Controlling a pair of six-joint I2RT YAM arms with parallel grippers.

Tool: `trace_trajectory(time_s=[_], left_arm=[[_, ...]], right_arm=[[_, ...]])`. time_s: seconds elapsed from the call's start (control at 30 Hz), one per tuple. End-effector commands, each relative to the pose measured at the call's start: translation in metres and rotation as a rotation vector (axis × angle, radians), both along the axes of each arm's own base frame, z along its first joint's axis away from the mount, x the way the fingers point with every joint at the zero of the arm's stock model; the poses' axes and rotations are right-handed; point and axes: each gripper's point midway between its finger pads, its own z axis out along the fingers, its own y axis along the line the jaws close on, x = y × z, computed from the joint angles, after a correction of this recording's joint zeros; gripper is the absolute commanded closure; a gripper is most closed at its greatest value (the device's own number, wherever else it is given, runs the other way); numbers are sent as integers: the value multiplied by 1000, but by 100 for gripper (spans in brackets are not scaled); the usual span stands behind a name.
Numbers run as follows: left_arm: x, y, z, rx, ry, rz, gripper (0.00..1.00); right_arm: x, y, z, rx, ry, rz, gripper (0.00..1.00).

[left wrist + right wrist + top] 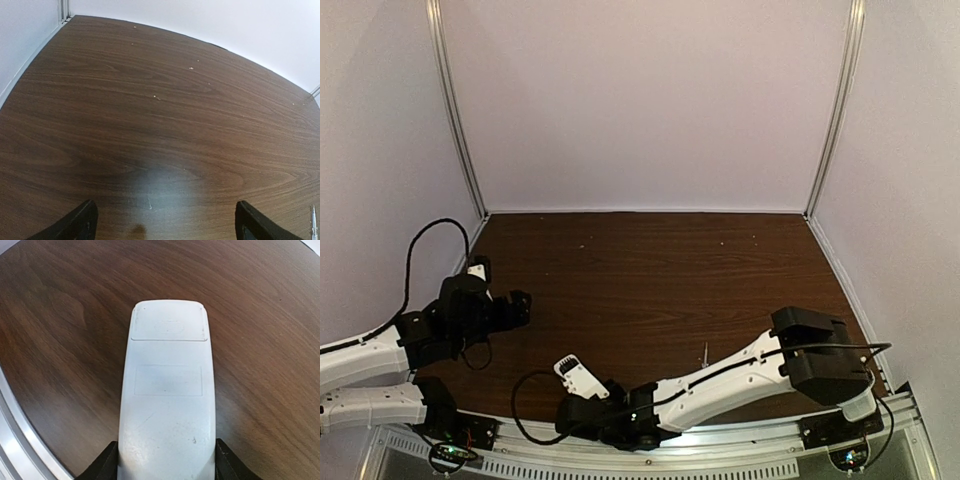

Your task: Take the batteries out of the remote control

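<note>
The white remote control (167, 390) lies lengthwise between the fingers of my right gripper (166, 462), which is shut on its near end. Its back face is up, and the battery cover (169, 327) at the far end is closed. In the top view the remote (578, 375) is hidden by the right arm (592, 400) near the table's front edge. The batteries are hidden. My left gripper (165, 225) is open and empty over bare wood, and it shows at the left in the top view (515, 308).
A thin silvery screwdriver (705, 353) lies on the brown table right of the remote; it also shows in the left wrist view (313, 222). White walls enclose the table. A metal rail (20, 440) runs along the front edge.
</note>
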Motion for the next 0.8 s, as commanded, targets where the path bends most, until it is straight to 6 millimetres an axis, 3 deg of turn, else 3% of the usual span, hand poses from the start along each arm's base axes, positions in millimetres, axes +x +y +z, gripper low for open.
trace_trajectory(time_s=[0.0,0.33,0.77], left_arm=[[3,-15,4,-20,-28,-69,3],[11,-42,10,-60,-50,-170,3],[21,-127,34,-159,-78,-516,2]], right_arm=[[26,-27,26,17,-78,-8,59],[57,-70,67,78,-169,20,58],[89,-142,90,4,-348,129,55]])
